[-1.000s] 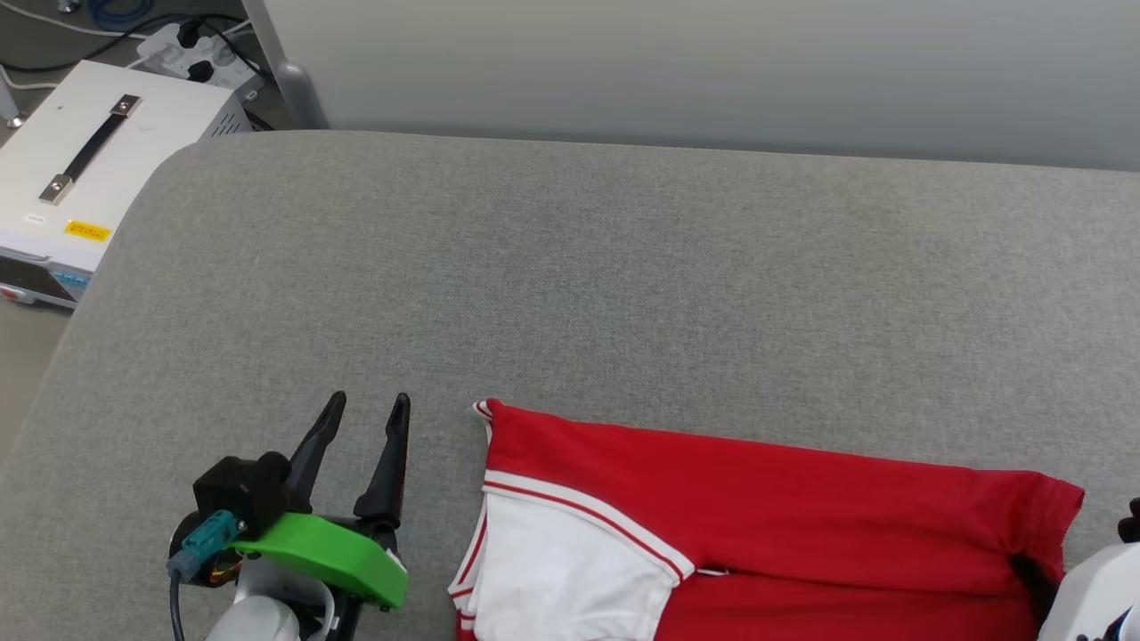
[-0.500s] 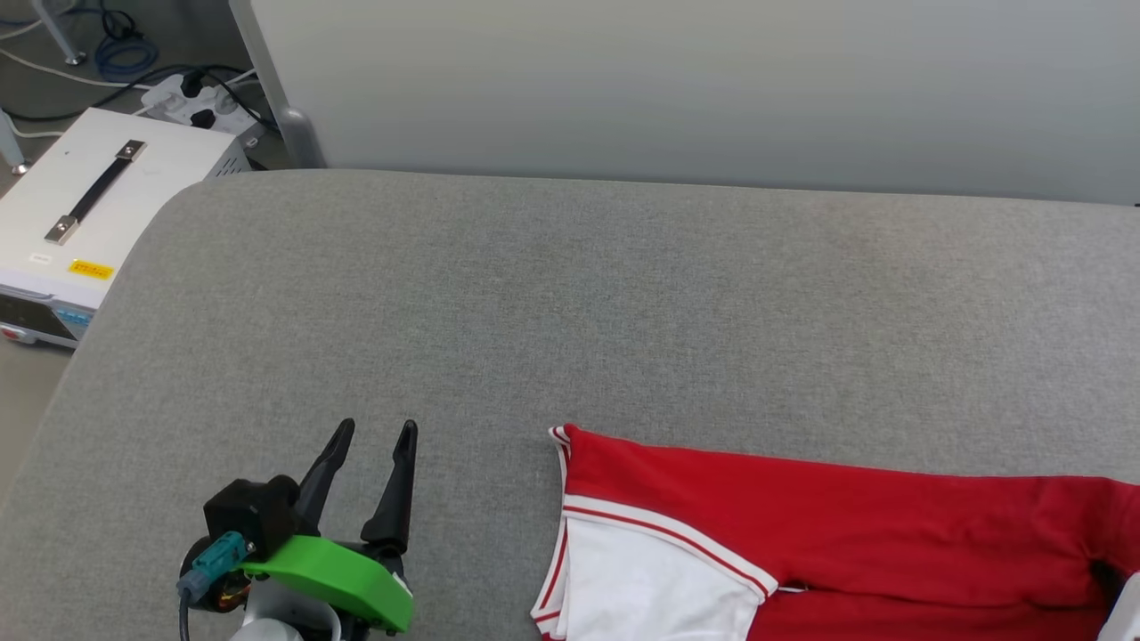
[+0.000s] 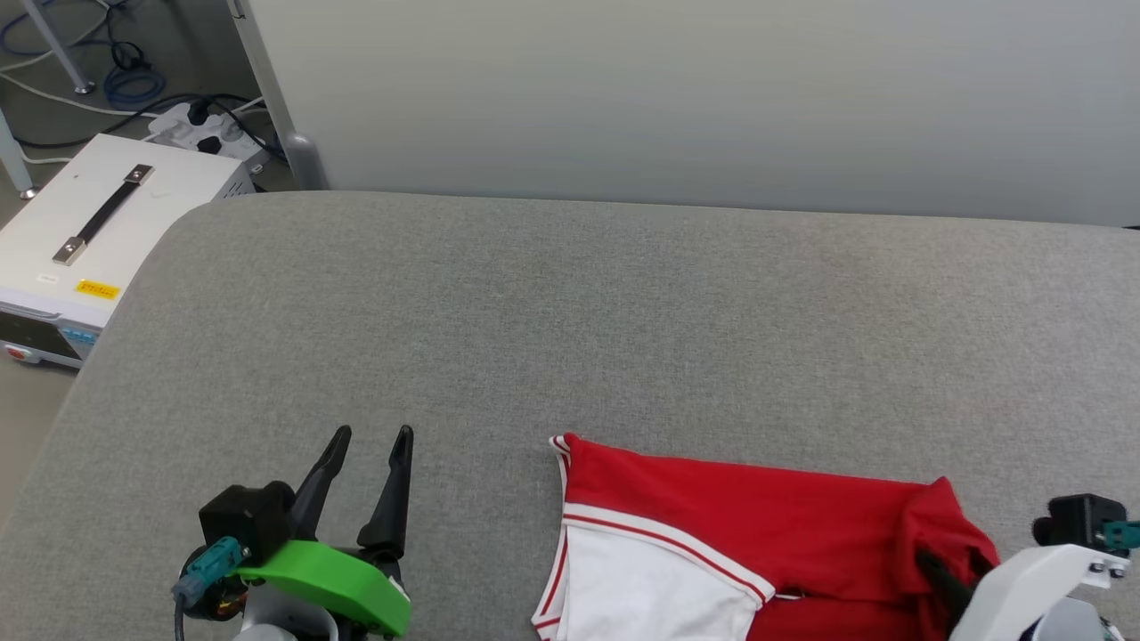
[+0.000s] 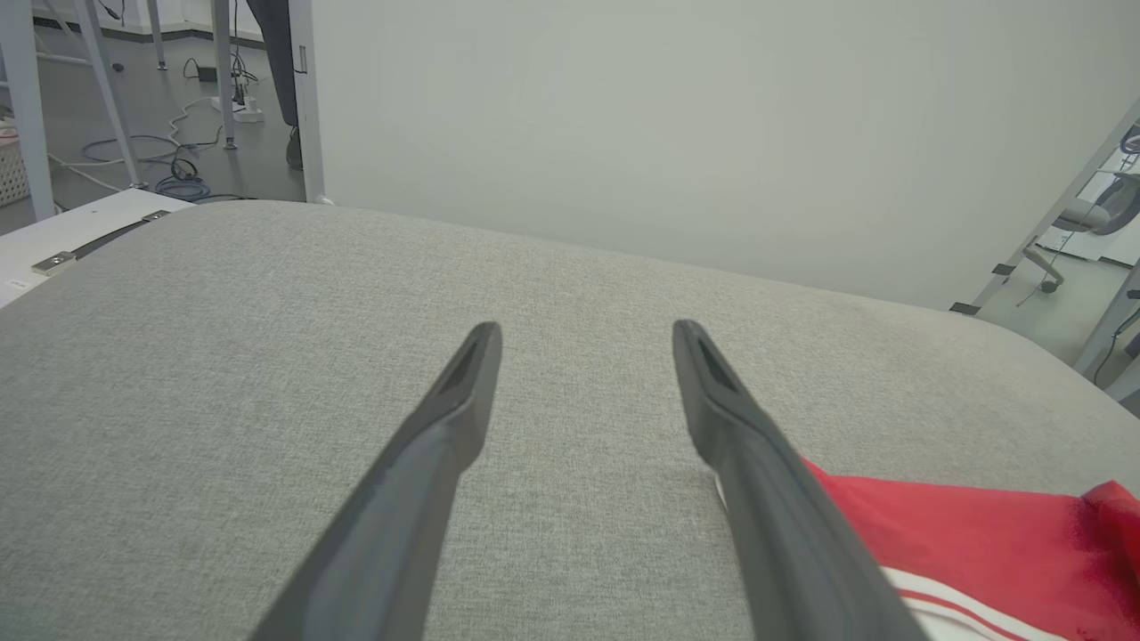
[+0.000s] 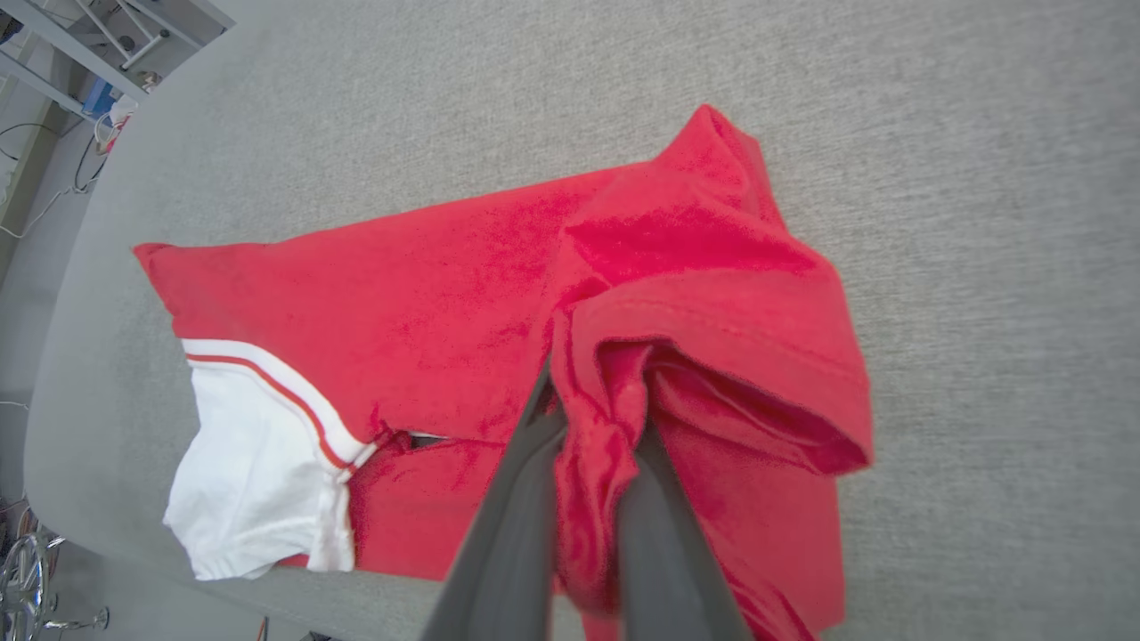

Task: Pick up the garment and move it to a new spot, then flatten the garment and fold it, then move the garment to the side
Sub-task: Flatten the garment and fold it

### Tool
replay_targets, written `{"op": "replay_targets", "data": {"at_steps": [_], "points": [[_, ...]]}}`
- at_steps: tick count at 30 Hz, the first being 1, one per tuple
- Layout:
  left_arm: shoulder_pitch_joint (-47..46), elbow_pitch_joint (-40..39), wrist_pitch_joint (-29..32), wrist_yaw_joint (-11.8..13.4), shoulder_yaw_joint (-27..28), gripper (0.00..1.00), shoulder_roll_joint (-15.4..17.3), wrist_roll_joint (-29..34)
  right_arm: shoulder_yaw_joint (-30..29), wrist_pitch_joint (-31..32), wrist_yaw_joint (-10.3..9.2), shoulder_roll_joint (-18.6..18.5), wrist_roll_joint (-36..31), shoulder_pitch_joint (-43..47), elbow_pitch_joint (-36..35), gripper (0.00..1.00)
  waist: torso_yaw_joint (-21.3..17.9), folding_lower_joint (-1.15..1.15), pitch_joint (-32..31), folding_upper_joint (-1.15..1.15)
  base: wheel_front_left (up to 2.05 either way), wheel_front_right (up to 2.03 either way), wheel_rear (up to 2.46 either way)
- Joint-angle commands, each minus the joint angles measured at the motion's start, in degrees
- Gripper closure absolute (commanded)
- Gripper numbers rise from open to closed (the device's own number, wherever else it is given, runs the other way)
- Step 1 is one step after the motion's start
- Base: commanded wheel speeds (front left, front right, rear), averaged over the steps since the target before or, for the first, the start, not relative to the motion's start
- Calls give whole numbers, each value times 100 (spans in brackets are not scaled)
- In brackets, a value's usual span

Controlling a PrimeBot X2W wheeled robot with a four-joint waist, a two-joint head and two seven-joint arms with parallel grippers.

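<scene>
The garment (image 5: 427,303) is soft matt cloth, the padded top (image 3: 623,312) coarse grey weave

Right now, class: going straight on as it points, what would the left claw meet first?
The left claw would probably meet the bare grey surface, or the pale wall beyond; depth unclear.

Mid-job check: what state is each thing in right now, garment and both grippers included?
garment: lying on the gray cushion, one red end bunched and lifted
left gripper: open, empty, beside the garment, not touching it
right gripper: shut on the garment's bunched red end
power strip: plugs inserted
</scene>
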Motion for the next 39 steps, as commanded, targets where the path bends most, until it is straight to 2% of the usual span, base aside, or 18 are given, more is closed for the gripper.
{"op": "replay_targets", "data": {"at_steps": [1, 6, 13, 20, 29, 30, 31, 34, 39], "points": [[103, 15, -34, -26, 28, 0, -29, 4, 107, 61, -4, 72, 49, 60, -123, 100, 15, 0, -9, 0, 0, 0, 0], [105, 6, -34, -20, 62, 0, -24, 6, 564, 225, -4, 310, 227, 25, -472, 100, 72, 0, -28, 0, 0, 0, 0], [103, -8, -34, -9, 94, 0, 5, -12, 1413, 174, -4, 388, 533, -253, -520, 100, 142, 0, -14, 0, 0, 0, 0], [52, -10, -32, -13, 79, 0, -3, -14, 2322, -153, -4, 390, 698, -782, -40, 100, 278, 0, 52, 0, 0, 0, 0], [-158, 54, -20, -57, 54, 0, -18, -21, 2818, -502, -4, 391, 722, -1353, 954, 100, 592, 0, 159, 0, 0, 0, 0], [-173, 66, -20, -55, 46, 0, -25, -16, 2866, -567, -4, 391, 709, -1415, 1093, 67, 622, 0, 162, 0, 0, 0, 0], [-185, 75, -21, -57, 38, 0, -35, -14, 2920, -605, -4, 391, 686, -1468, 1244, 0, 651, 0, 161, 0, 0, 0, 0], [-187, 93, -22, -60, 23, 0, -50, -11, 3182, -726, -4, 391, 704, -1593, 1464, 0, 695, 0, 150, 0, 0, 0, 0], [-139, 121, -24, -57, 45, 0, -36, -20, 3619, -899, -4, 391, 1140, -1745, 1477, 0, 681, 0, 92, 0, 0, 0, 0]]}}
